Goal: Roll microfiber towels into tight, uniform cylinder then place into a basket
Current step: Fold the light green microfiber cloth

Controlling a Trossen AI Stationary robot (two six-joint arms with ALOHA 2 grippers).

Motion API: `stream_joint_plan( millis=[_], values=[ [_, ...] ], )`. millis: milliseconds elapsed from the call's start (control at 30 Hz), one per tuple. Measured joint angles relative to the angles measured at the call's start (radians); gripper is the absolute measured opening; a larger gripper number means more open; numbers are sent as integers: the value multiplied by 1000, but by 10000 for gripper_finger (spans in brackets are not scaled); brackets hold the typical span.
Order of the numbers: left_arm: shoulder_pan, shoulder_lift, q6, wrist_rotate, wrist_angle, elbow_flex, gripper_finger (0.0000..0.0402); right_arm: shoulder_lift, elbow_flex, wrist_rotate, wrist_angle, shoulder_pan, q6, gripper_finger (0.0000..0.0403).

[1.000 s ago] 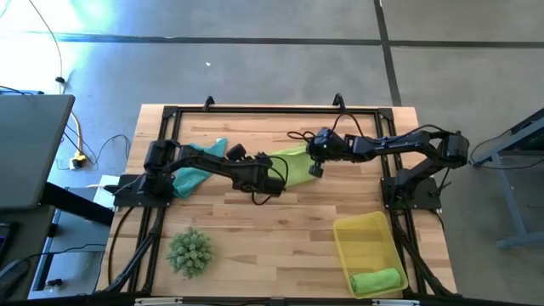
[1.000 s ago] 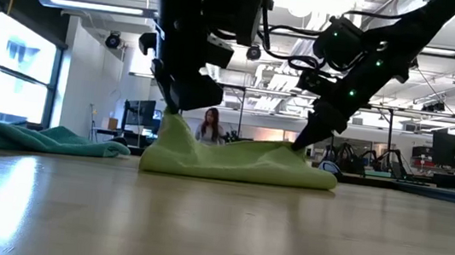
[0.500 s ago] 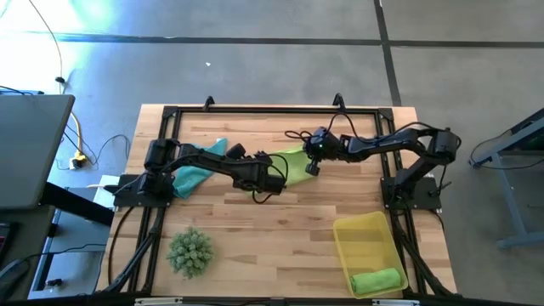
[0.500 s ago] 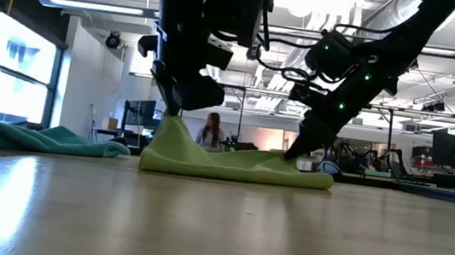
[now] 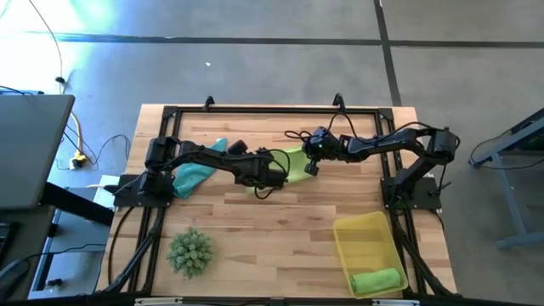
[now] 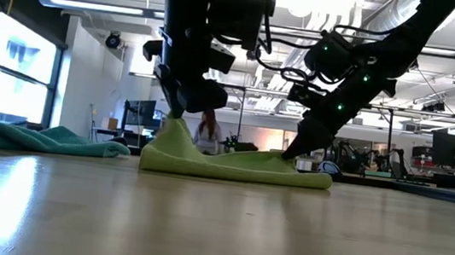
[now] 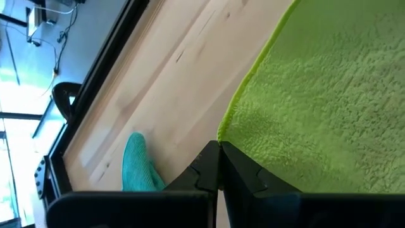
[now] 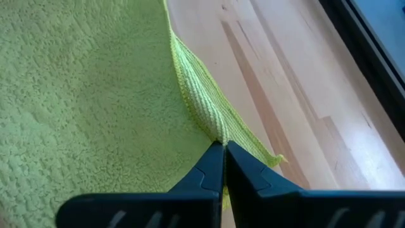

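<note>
Here the left gripper (image 5: 274, 183) and right gripper (image 5: 309, 167) each pinch an opposite edge of the bright green towel (image 5: 291, 161), which lies mid-table between the teal towel (image 5: 194, 170) and the yellow basket (image 5: 367, 240), well apart from both.

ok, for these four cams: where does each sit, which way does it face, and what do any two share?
High: overhead, straight down; both arms, table, basket.
Low: table height, level into the room; both arms drop onto the pale towel.
Left wrist: past the left gripper, shut on that towel's edge.
Right wrist: past the right gripper, shut on its hem.
Shared: all four see the pale towel.
</note>
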Motion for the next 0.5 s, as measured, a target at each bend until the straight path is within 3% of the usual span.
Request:
stream_joint_plan(
  millis=[500],
  values=[
    [7,23,31,-14,35,0,3,0,0,18,-3,0,56,0]
  ],
)
